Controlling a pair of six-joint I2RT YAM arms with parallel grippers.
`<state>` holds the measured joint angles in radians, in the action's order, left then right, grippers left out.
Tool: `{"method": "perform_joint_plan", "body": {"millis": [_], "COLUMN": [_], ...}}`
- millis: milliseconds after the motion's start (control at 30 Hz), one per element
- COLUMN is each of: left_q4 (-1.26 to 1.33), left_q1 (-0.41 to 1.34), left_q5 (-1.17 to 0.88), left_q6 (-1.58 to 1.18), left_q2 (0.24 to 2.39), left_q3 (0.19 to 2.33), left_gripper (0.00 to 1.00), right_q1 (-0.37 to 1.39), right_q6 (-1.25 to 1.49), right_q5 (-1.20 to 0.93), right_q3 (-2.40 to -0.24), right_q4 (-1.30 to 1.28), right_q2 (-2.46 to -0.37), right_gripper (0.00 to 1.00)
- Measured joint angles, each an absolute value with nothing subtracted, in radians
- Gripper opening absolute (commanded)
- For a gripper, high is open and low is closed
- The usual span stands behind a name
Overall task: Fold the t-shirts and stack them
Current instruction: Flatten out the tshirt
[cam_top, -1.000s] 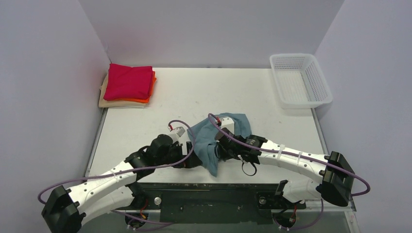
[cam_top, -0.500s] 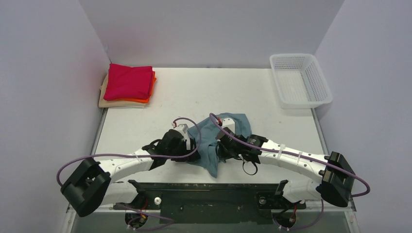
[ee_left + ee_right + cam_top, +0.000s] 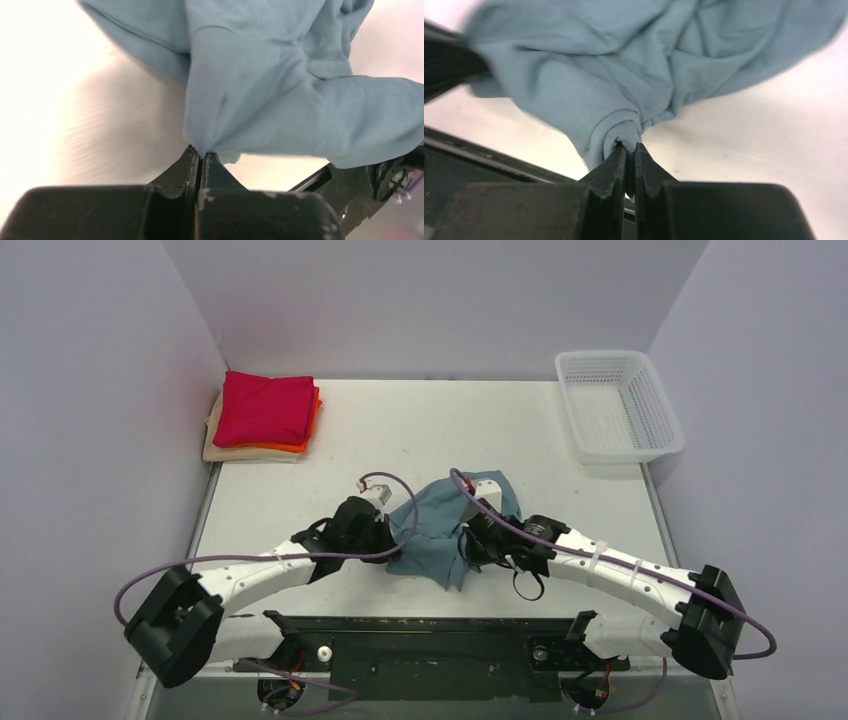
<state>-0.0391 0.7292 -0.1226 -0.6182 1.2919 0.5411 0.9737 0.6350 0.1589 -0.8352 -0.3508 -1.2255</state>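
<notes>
The crumpled teal t-shirt (image 3: 437, 532) lies on the table (image 3: 300, 490) by the middle of its near edge, directly between the arms, with the left tool (image 3: 201, 156) clamped on its left side and the right tool (image 3: 630, 147) pinching its right.

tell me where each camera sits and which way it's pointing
Top external: fixed above and behind the arms, facing down at the table; both arms show, plus the teal t-shirt, folded stack and basket.
Left wrist: on the left arm, facing along the left gripper, shut on the teal t-shirt's edge; its fingers show.
Right wrist: on the right arm, facing along the right gripper, shut on a bunched fold; its fingers show.
Shared: all three see the teal t-shirt, pinched from both sides.
</notes>
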Motion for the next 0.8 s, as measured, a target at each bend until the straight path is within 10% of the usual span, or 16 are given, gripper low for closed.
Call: {"method": "perform_joint_plan", "body": {"millis": [433, 800], "left_q4": [-0.478, -0.595], "left_q1": [0.394, 0.382], "left_q5": [0.234, 0.384], "left_q6": [-0.741, -0.664], "left_q2": [0.778, 0.784], "left_q3": [0.744, 1.303], "left_gripper": [0.0, 0.0], "right_q1": [0.66, 0.627], "right_q6": [0.643, 0.525], "right_q5": [0.421, 0.543], "right_q3": [-0.813, -1.351], "right_q4": [-0.665, -0.702], "right_q2": [-0.915, -0.85], "right_gripper": [0.0, 0.0]}}
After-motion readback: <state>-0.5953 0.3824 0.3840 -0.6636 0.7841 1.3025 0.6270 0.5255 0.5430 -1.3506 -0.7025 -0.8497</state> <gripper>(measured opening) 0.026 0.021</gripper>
